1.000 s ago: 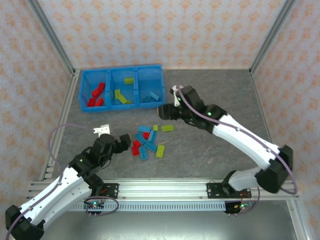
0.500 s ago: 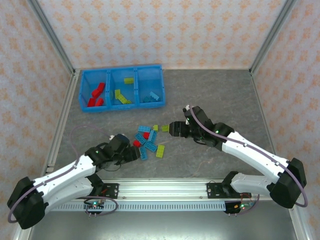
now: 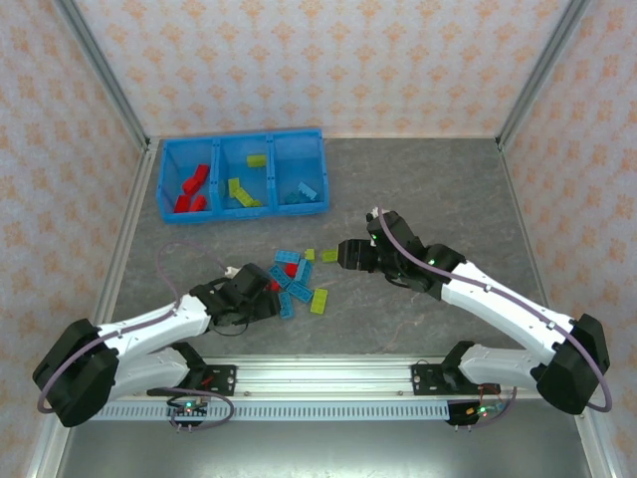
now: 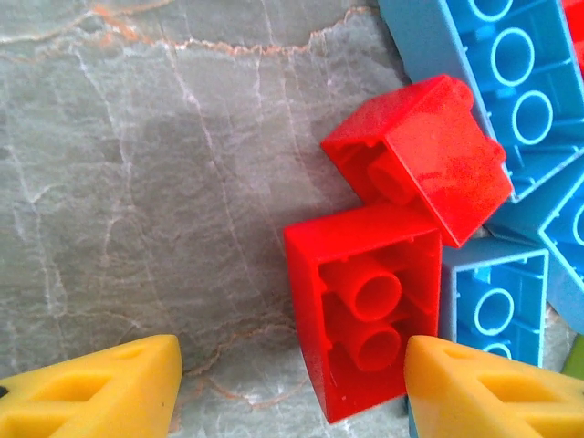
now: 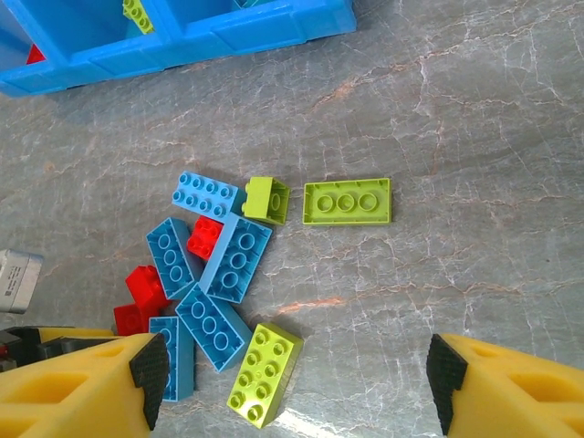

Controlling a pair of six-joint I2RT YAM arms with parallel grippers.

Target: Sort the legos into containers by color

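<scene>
The containers (image 3: 242, 179) are one long blue bin at the back left, with red legos (image 3: 191, 185) in the left compartment, green in the middle and blue on the right. Loose legos lie in a pile (image 3: 296, 278) at mid-table. My left gripper (image 3: 271, 296) is low at the pile's left edge and open. An upturned red lego (image 4: 370, 306) lies between its fingers, against the right fingertip (image 4: 474, 388) and apart from the left one. My right gripper (image 5: 298, 379) hangs open above the pile's right side, over a green lego (image 5: 265, 374).
An upturned green plate (image 5: 347, 201) and a small green brick (image 5: 265, 199) lie right of the blue bricks (image 5: 235, 258). A second red brick (image 4: 420, 155) leans on blue ones behind the upturned one. Bare stone surface (image 4: 137, 201) lies left of the pile. Frame posts stand at the back corners.
My left arm reached down to the red bricks while its jaws narrowed. My right arm swung from beside the bin to the pile's right side.
</scene>
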